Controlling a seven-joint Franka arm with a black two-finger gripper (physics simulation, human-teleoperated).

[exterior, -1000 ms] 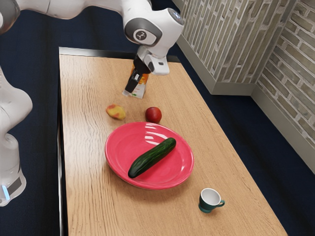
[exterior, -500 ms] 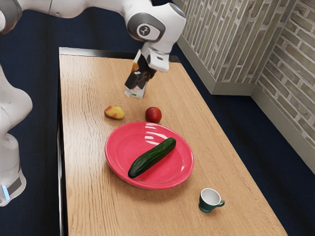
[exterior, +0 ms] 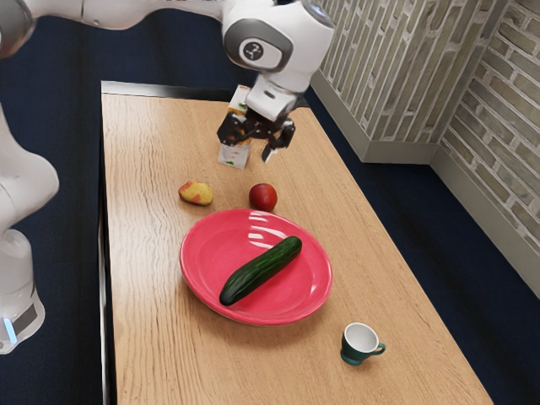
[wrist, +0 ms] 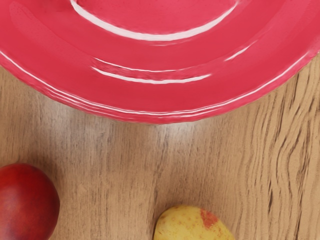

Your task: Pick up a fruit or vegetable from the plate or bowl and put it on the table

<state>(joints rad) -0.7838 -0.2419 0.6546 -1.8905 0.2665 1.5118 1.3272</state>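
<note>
My gripper (exterior: 248, 149) hangs over the far part of the table, its fingers spread apart with nothing held between them. Nearer the camera, the red plate (exterior: 202, 287) carries a dark green cucumber (exterior: 261, 270) lying diagonally. On the wood just beyond the plate's rim are a red round fruit (exterior: 263, 197) and a yellow-red mango-like fruit (exterior: 196, 193). The wrist view looks down on part of the plate (wrist: 160, 95), the red fruit (wrist: 25, 205) and the yellow fruit (wrist: 192, 225), both outside the rim.
A carton (exterior: 234, 155) stands behind my gripper, partly covered by it. A green cup with a white inside (exterior: 360, 340) is on the wooden table (exterior: 152, 337), toward the exterior view's lower right. A brick wall rises beyond the table's right side.
My hand has turned and moved toward the exterior view's right, and both fingers now show apart. The yellow fruit shifted slightly to that view's left; plate, cucumber and red fruit stayed still.
</note>
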